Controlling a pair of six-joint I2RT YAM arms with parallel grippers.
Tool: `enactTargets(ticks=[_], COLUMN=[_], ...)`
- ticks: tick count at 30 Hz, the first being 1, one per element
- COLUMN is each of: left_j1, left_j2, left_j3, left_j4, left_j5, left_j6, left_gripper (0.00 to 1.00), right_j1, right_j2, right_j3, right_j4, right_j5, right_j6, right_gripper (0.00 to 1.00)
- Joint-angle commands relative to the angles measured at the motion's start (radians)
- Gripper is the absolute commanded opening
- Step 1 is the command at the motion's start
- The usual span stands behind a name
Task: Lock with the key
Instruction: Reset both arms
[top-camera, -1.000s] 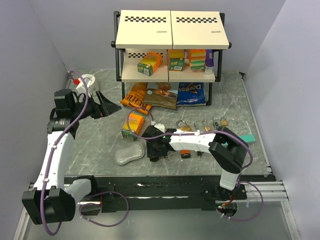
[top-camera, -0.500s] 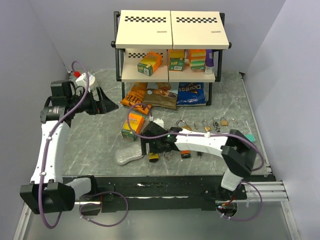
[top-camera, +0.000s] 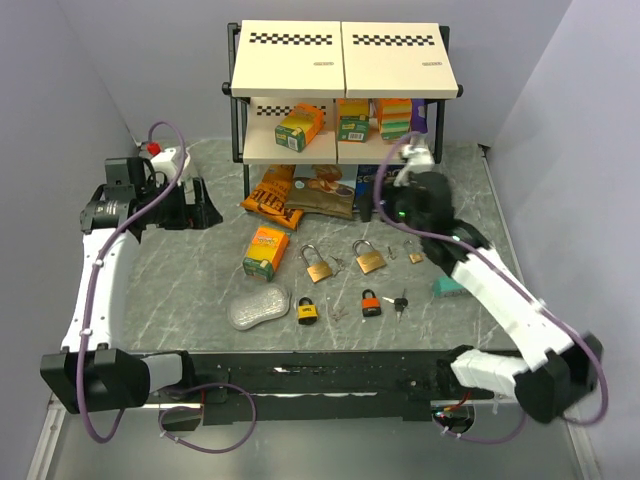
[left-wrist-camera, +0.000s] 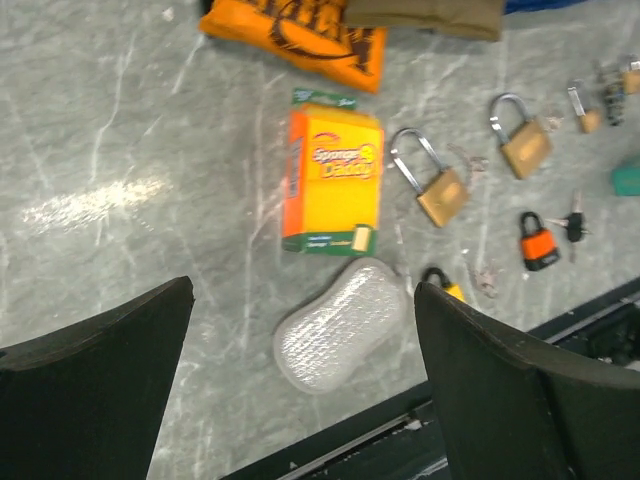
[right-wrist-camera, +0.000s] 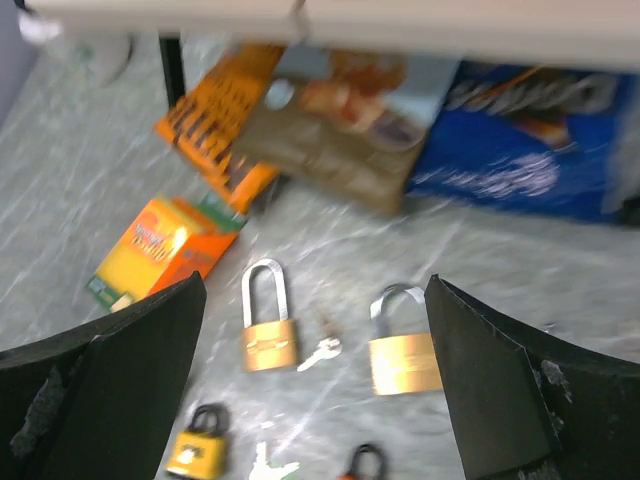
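Hovering above the counter (top-camera: 180, 275) just in front of the shelf (top-camera: 340, 60), the right hand (top-camera: 398, 195) has its two fingers spread wide and grips nothing. Its wrist view looks down between those fingers at the locks. A brass padlock (right-wrist-camera: 268, 338) lies flat below the gap, nearer the left finger, with its shackle pointing away from the hand. A second brass padlock (right-wrist-camera: 403, 358) lies nearer the right finger. A small silver key (right-wrist-camera: 320, 350) lies on the counter between the two, just beside the first one. Closer to the base of the hand, at the bottom of that view, lie a yellow padlock (right-wrist-camera: 197, 450) and an orange padlock (right-wrist-camera: 365, 465). Seen from above, a dark key (top-camera: 400, 300) rests just beside the orange padlock, apart from the hand.

Off at the far left, the left hand (top-camera: 198, 205) is also wide open and empty. Below its gap lie an orange sponge box (left-wrist-camera: 335, 180) and a clear scrubber (left-wrist-camera: 340, 325), with the padlocks beyond its right finger.
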Motion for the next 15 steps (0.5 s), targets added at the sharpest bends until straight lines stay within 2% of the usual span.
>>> enactTargets(ticks=[1,4,9,15], left_j1=[-0.036,-0.082,-0.136,-0.145], left_j2=[0.024,0.014,0.036,0.029], left_j3=[-0.053,-0.120,-0.160,-0.142], left_j4=[0.073,0.151,0.231,0.271], left_j5=[-0.094,-0.177,-0.212,-0.218], left_j6=[0.068,0.091,0.073,0.062], left_gripper=[0.96,0.96,0.96,0.96], right_j1=[-0.146,-0.258,-0.318,-0.346], right_j2=[-0.193,-0.313,-0.463,-0.493], right_j3=[-0.085,-0.183,-0.348,-0.365], right_j4=[-0.012,-0.067,-0.125,-0.115], right_j5=[-0.091,-0.129,-0.152,-0.171], right_j6=[-0.129,-0.151,-0.186,-0.218], right_gripper=[0.99,0.99,0.99,0.99])
